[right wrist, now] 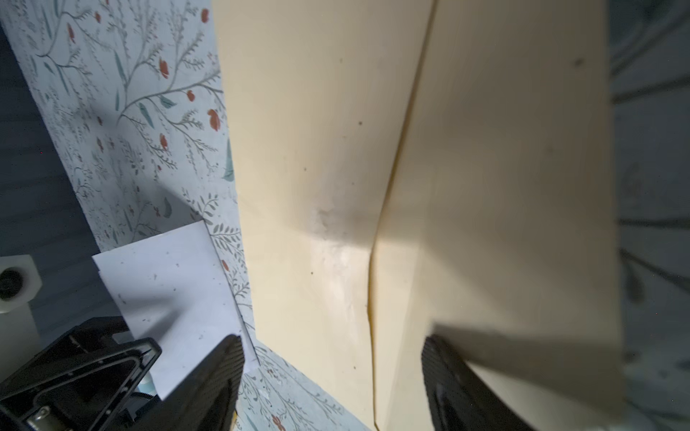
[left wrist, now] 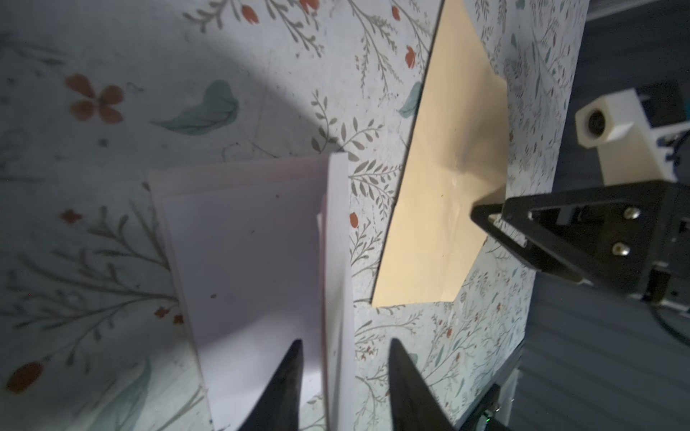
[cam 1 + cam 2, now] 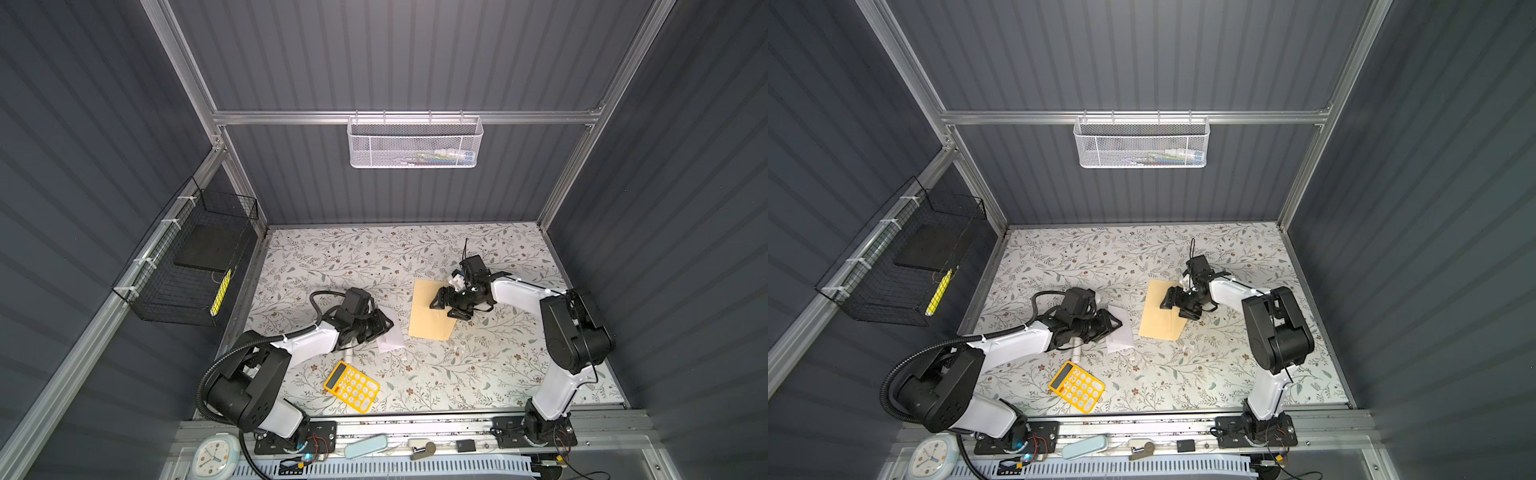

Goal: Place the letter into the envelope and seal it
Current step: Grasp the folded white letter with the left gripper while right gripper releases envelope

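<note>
On the surface (image 3: 478, 374), letter (image 3: 392, 338) just left of the envelope (image 3: 424, 320), not touching; calculator (image 3: 352, 386) apart from both, nearer the front edge.

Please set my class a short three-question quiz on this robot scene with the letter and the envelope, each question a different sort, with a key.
1. True or false: the letter is already inside the envelope.
2. Where is the right gripper? A at the envelope; B at the calculator; C in the wire basket.
3. Short answer: which gripper's jaws straddle the letter's upturned fold?
Key: 1 false; 2 A; 3 the left gripper.
</note>
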